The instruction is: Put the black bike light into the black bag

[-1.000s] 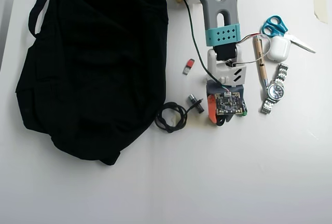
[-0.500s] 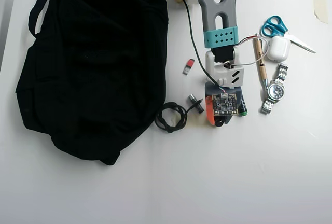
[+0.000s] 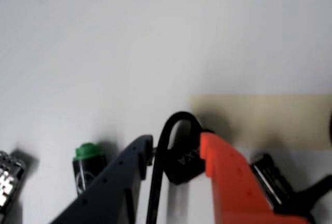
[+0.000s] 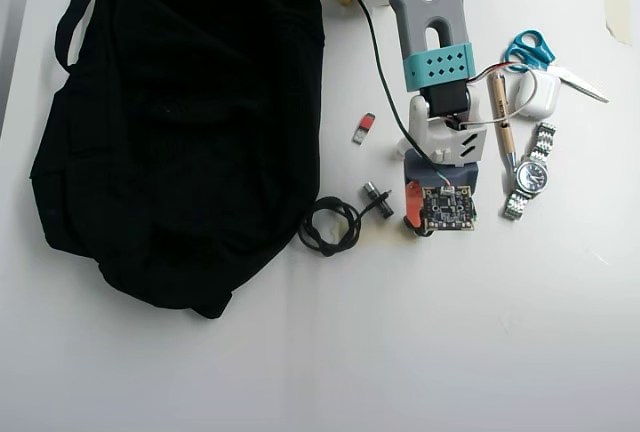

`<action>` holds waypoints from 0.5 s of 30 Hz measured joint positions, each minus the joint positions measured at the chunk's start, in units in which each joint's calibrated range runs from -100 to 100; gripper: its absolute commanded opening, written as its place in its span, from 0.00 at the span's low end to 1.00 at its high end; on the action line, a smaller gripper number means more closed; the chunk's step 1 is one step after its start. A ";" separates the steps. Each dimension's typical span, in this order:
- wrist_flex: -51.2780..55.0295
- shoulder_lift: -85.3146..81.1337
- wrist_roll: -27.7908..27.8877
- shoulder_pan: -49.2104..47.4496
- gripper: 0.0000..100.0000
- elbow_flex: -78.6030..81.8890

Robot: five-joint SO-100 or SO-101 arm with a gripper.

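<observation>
The black bike light (image 3: 184, 164), a small black lump with a thin strap loop, sits between my fingers in the wrist view. My gripper (image 3: 176, 138) is closed around it, with the dark grey finger (image 3: 129, 167) on the left and the orange finger (image 3: 225, 172) on the right. In the overhead view my gripper (image 4: 425, 224) is low over the table right of centre and covers the light. The black bag (image 4: 180, 122), large and floppy, lies on the left, about a hand's width from the gripper.
A green-capped marker (image 3: 87, 154) and a metal watch (image 4: 528, 174) lie beside the gripper. A small silver-black cylinder (image 4: 377, 199) and a coiled black cable (image 4: 330, 224) lie between gripper and bag. A red stick (image 4: 364, 128), scissors (image 4: 530, 47) and a white case (image 4: 533, 92) lie farther back.
</observation>
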 measured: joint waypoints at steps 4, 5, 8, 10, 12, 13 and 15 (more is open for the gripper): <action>2.30 -1.42 0.00 0.07 0.12 -0.26; 2.47 -1.58 -0.05 -0.07 0.12 -0.26; 2.47 -1.67 -0.05 -0.44 0.12 -0.26; 2.47 -1.83 -0.15 -0.95 0.12 -0.26; 2.56 -1.83 -0.73 -1.54 0.12 -0.26; 2.98 -1.83 -1.12 -1.69 0.12 -0.26; 3.24 -1.83 -1.42 -1.91 0.12 -0.26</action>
